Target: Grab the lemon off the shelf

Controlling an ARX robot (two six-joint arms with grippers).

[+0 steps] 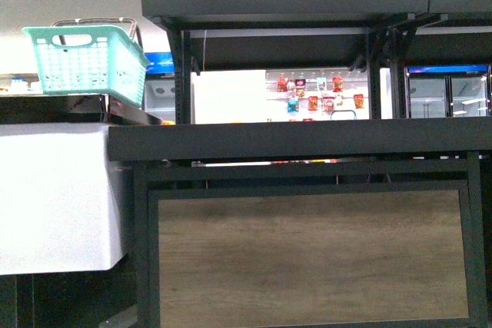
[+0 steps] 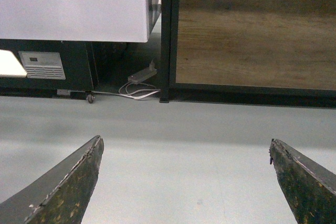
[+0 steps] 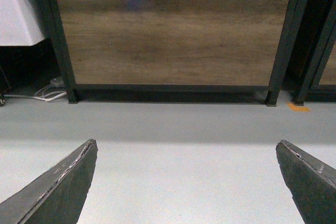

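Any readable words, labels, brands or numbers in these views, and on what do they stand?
No text can be read in any view.
Hanging packets behind the shelf: printing too small.
Blue band above the glass-door coolers: blurred, no letters made out.
Grey panel under the white unit: small display, blurred.

Shop, basket (image 1: pixel 86 63), drinks coolers (image 1: pixel 448 91), hanging snacks (image 1: pixel 319 94)
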